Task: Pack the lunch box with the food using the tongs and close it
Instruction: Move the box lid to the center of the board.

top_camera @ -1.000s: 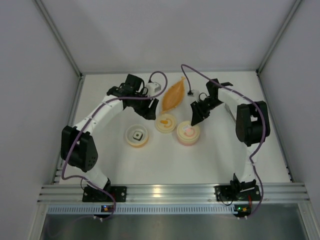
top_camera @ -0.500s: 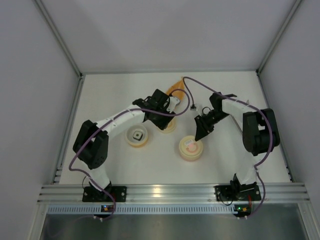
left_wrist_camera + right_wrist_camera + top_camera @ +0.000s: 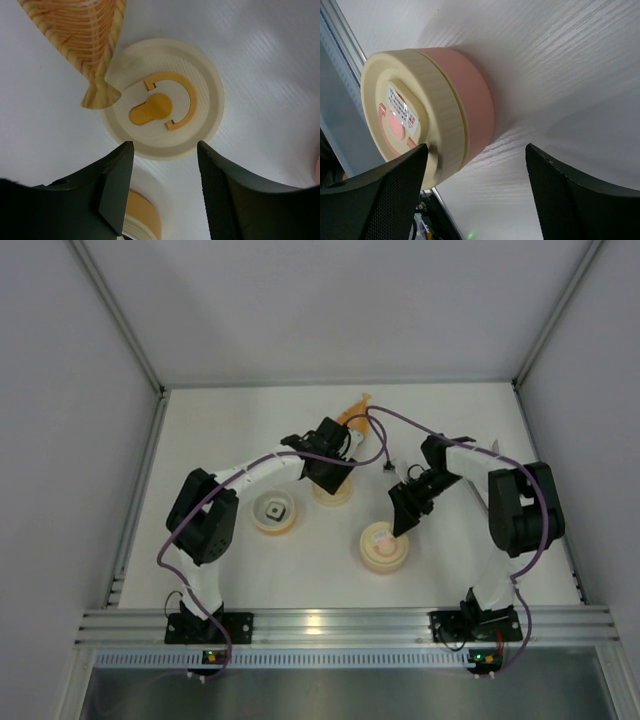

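My left gripper hangs open and empty just over a round cream lid with an orange tab; in the top view the left gripper covers part of that lid. A round pink lunch box with its cream lid on stands on the table. My right gripper is open wide beside it, one fingertip close to the lid's rim. An open orange-rimmed container holds the black block of food. The tongs are partly hidden under my right arm.
The orange leaf-shaped tray lies just behind the cream lid, its tip poking past the left arm. Purple cables loop above both wrists. White walls close the table at the back and both sides, and a metal rail runs along the near edge.
The pink lunch box has shifted toward the near edge with my right gripper, whose jaws have since opened wide. My left arm swung right, over the cream lid.
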